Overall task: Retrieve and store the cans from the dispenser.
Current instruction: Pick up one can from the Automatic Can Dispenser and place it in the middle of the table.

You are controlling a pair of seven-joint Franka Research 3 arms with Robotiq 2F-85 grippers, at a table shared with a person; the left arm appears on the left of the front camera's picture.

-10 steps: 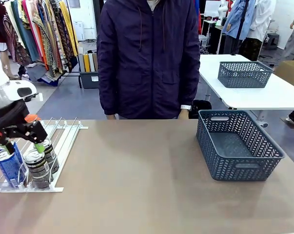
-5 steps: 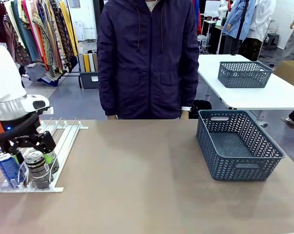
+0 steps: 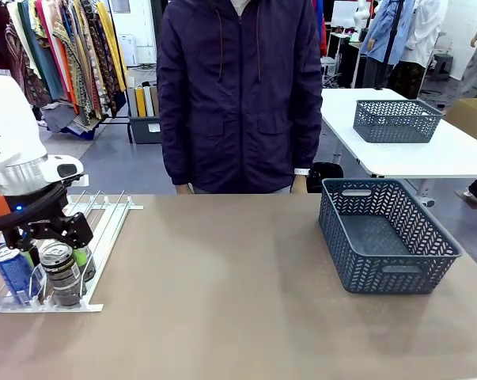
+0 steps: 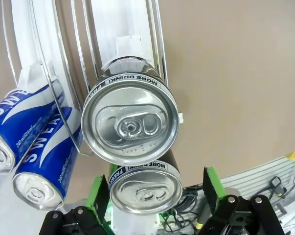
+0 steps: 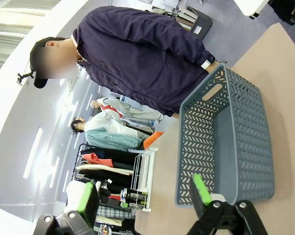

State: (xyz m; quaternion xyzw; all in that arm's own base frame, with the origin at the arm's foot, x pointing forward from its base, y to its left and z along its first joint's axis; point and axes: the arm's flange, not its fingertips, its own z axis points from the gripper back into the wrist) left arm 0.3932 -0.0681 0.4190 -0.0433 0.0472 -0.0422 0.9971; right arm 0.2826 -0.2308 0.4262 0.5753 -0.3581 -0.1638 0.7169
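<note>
A: Cans [image 3: 62, 273] first. Where do they stand, and why there?

B: All in the dispenser [image 3: 104, 226] at your left end of the tabletop [image 3: 222, 309]. Its sloped rails feed them down to the front stop, so a black-and-grey can [image 4: 145, 188] sits at the low end with another just behind it. The blue cans [image 3: 13, 273] stand in the next lane.

A: And my left pincer?

B: Your left pincer [image 3: 58, 255] hangs over that front can with its jaws spread as wide as they go. The green pads [image 4: 96, 193] flank the silver top and grip nothing. I can't tell whether a pad touches the can. I judge that the wide spread lets it clear the rim and the rail wires on the way down.

A: The right one?

B: Your right pincer [image 5: 143, 196] is wide open too, and empty. It faces the mesh basket [image 5: 235, 142], which sits well apart from the dispenser with nothing in it. That is probably where the cans go. The person [image 3: 238, 95] stands back at the far edge.
</note>
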